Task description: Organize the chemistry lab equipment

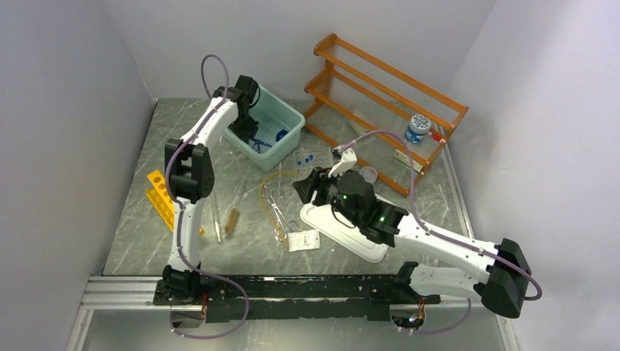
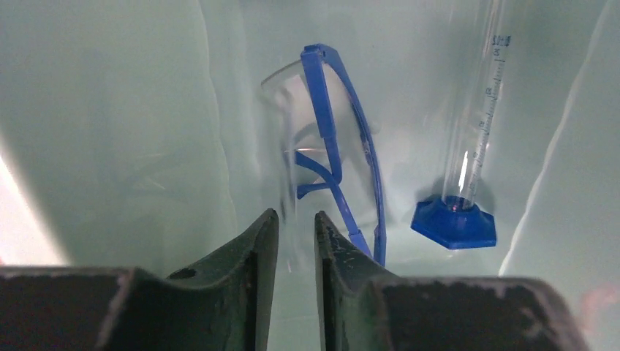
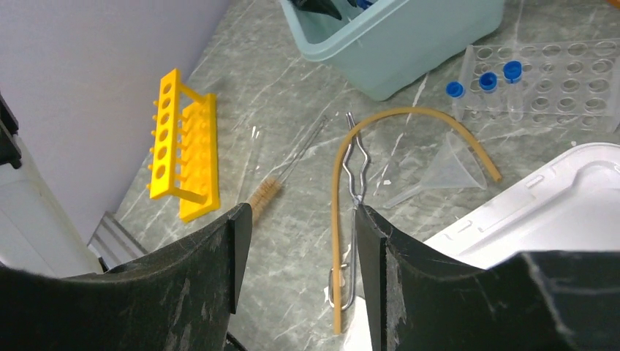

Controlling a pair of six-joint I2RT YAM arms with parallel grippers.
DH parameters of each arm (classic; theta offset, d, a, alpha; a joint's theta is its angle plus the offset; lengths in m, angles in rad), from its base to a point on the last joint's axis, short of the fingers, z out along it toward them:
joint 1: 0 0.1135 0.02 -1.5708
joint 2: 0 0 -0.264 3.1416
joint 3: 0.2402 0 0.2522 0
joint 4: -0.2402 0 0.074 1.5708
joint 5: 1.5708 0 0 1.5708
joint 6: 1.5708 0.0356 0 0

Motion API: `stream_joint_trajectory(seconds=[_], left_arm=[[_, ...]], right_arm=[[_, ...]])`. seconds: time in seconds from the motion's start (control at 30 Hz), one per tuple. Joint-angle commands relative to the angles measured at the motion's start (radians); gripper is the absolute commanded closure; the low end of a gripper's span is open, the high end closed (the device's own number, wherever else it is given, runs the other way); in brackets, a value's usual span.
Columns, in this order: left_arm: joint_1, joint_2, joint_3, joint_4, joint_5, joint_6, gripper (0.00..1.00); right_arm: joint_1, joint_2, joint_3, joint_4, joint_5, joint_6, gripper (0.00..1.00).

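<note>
Left wrist only: inside the teal bin [image 2: 110,131], blue-framed goggles [image 2: 343,146] lean beside a graduated cylinder [image 2: 453,223] on a blue base.
Left gripper [image 2: 296,216]: fingers slightly parted just short of the goggles, gripping nothing.
Right wrist only: yellow rack [image 3: 183,146], brush [image 3: 265,194], metal tongs [image 3: 356,183], amber tubing [image 3: 409,113], clear funnel [image 3: 450,168] and blue-capped vials [image 3: 486,80] on the table.
Right gripper [image 3: 300,212]: partly open, empty, above the tongs.
Top only: orange shelf [image 1: 387,95] with a small jar [image 1: 417,128].
In the way: the right arm covers part of the white tray [image 1: 365,248].

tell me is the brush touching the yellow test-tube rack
Apart. The right wrist view shows a strip of table between the brush and the yellow test-tube rack; the top view agrees.
</note>
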Motion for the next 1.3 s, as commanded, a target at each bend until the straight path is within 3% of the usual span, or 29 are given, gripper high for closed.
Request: stream_joint_trajectory(seconds=[0.0, 0.07, 0.57, 0.8, 1.0, 1.07, 1.1, 1.27], left_arm=[[0.0, 0.057, -0.008, 0.031, -0.031, 0.018, 0.65], [0.001, 0.05, -0.002, 0.041, -0.043, 0.026, 0.61], [0.0, -0.159, 0.016, 0.144, -0.041, 0.169, 0.59], [0.0, -0.33, -0.064, 0.139, -0.063, 0.26, 0.56], [0.001, -0.586, -0.344, 0.184, -0.072, 0.39, 0.56], [0.001, -0.702, -0.474, 0.221, -0.076, 0.431, 0.56], [0.001, -0.804, -0.63, 0.283, -0.062, 0.471, 0.55], [0.006, -1.091, -0.945, 0.468, 0.018, 0.55, 0.44]], right_arm=[[0.0, 0.008, 0.002, -0.01, 0.068, 0.0, 0.42], [0.0, 0.018, 0.011, -0.024, 0.081, -0.005, 0.42], [0.0, 0.113, 0.061, -0.083, 0.1, 0.003, 0.41], [0.001, 0.288, 0.145, -0.176, 0.035, -0.022, 0.39], [0.082, 0.479, 0.228, -0.218, -0.001, -0.108, 0.44], [0.121, 0.539, 0.264, -0.238, 0.017, -0.134, 0.46], [0.154, 0.61, 0.313, -0.261, 0.04, -0.144, 0.5], [0.201, 0.755, 0.431, -0.337, 0.082, -0.155, 0.56]])
